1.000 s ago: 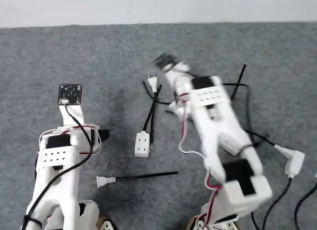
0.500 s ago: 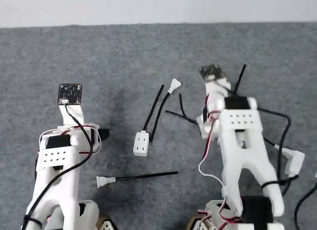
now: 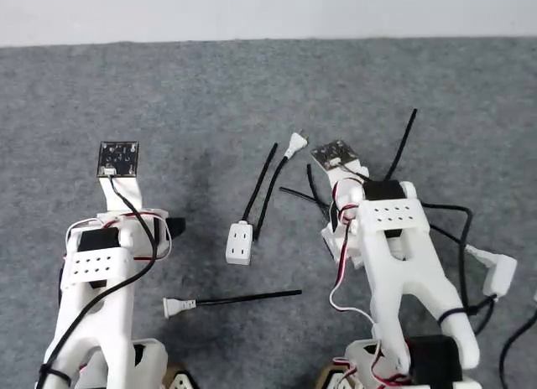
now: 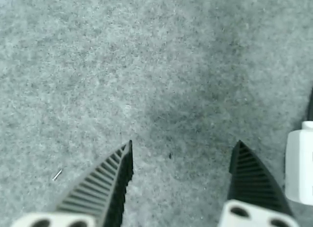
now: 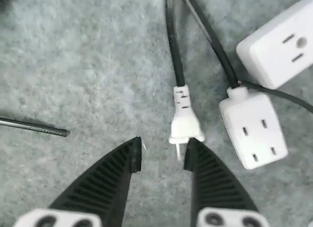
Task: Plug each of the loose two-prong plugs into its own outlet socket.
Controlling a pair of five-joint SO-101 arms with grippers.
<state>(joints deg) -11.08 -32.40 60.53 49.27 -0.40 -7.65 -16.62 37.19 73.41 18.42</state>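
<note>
In the right wrist view the right claw (image 5: 165, 140) is spread apart, with a white plug (image 5: 185, 120) just beside one fingertip and an outlet block (image 5: 254, 126) near the plug. The left wrist view shows the left claw (image 4: 184, 145) apart too.

Setting: a robotics test bench. Indicators:
- a desk (image 3: 168, 87) covered in grey felt-like matting
- a plain pale wall (image 3: 252, 12) along the far side
- two white plastic robot arms, left (image 3: 96, 272) and right (image 3: 403, 255), with exposed red and black wiring
- a white two-prong plug (image 3: 172, 306) on a cut-off black cord, lying near a white outlet block (image 3: 240, 243)
</note>
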